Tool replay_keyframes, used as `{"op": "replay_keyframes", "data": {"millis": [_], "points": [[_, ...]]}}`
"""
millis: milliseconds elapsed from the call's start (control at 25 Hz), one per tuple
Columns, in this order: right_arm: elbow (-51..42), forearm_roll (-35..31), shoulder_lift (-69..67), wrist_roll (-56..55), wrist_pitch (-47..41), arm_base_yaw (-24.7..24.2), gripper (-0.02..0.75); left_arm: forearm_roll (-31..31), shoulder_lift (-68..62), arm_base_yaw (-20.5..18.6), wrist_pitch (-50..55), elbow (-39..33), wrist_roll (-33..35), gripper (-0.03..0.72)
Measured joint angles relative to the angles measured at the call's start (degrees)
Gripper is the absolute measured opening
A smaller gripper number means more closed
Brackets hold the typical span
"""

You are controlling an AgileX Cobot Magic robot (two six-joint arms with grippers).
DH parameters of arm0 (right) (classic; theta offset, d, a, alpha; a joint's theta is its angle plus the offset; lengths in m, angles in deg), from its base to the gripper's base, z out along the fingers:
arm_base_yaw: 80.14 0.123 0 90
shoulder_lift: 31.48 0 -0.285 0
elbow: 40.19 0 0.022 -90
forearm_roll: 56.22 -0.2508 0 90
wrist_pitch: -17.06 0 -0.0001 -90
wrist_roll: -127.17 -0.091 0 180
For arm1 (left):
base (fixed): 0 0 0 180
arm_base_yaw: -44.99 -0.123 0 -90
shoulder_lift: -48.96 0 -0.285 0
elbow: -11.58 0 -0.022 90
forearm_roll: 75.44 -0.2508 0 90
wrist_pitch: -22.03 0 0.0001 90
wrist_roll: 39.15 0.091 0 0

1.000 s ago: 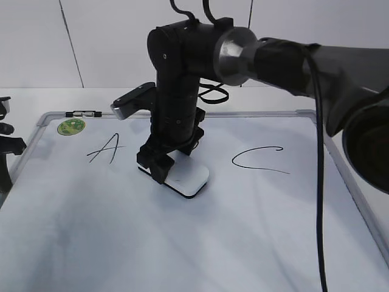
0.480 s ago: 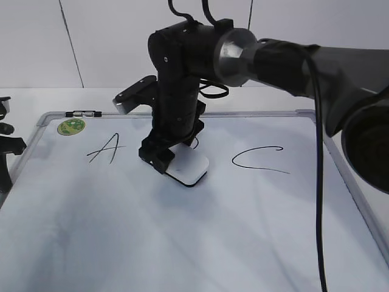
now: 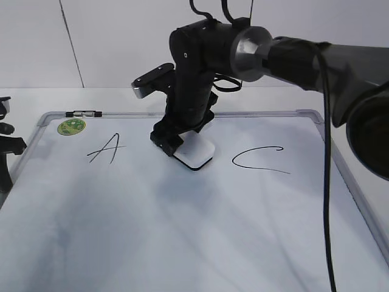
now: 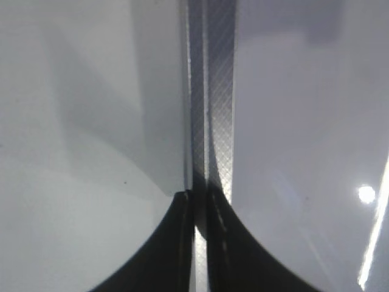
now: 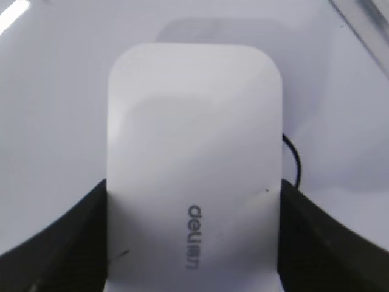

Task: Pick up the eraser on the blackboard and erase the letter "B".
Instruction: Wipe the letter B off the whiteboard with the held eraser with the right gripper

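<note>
— Where is the eraser [image 3: 194,154] right now?

— In the exterior view it sits a little above the middle of the frame, flat on the blackboard [image 3: 182,243], between the slanted "A" [image 3: 106,148] on its left and the wide "C" [image 3: 260,159] on its right. Its dark underside is pressed against the white surface.

— Is anything holding it?

— Yes. The right gripper [image 3: 173,143] has it clamped. In the right wrist view the two black fingers [image 5: 61,243] press against the long sides of the eraser [image 5: 194,164], at the bottom of the frame, with the grey lettering between them.

— And the letter "B" [image 5: 293,159]?

— Only a thin black curve shows at the eraser's right edge in the right wrist view, at mid height. The rest is covered or cannot be made out. In the exterior view the arm and eraser hide that spot.

— What about the left gripper [image 4: 197,213]?

— Its fingers are pressed together at the bottom centre of the left wrist view, grasping nothing. They hang over the grey frame strip [image 4: 209,91] that runs up the middle of that picture. The round green sticker [image 3: 71,126] sits in the board's upper left corner.
</note>
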State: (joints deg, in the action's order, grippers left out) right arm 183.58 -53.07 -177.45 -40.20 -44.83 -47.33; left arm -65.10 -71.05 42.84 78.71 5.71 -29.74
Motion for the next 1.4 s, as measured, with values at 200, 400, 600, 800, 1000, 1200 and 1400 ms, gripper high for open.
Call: {"op": "replay_keyframes", "data": {"millis": [200,400,600,800,1000,1200,1400], "points": [[0.00,0.00,-0.12,-0.94,2.75,-2.03,0.524,0.09,0.00,0.00,0.00,0.00,0.00,0.016],[0.33,0.71,-0.48,-1.76,5.14,-3.58,0.524,0.35,0.00,0.00,0.00,0.00,0.00,0.016],[0.34,1.79,-0.63,-3.56,6.90,-5.35,0.524,0.48,0.00,0.00,0.12,0.00,0.00,0.016],[0.34,1.77,-0.73,-4.16,6.98,-5.59,0.524,0.62,0.00,0.00,0.12,0.00,0.00,0.016],[0.34,-0.10,-0.73,-2.85,6.46,-5.59,0.524,0.62,0.00,0.00,0.12,0.00,0.00,0.016],[0.67,-0.11,-0.88,-2.37,4.42,-4.41,0.524,0.62,0.00,0.00,0.33,0.00,0.00,0.016],[1.52,-2.20,-0.88,-2.00,0.30,-2.79,0.524,0.62,0.00,0.00,0.46,0.00,0.00,0.016]]}}
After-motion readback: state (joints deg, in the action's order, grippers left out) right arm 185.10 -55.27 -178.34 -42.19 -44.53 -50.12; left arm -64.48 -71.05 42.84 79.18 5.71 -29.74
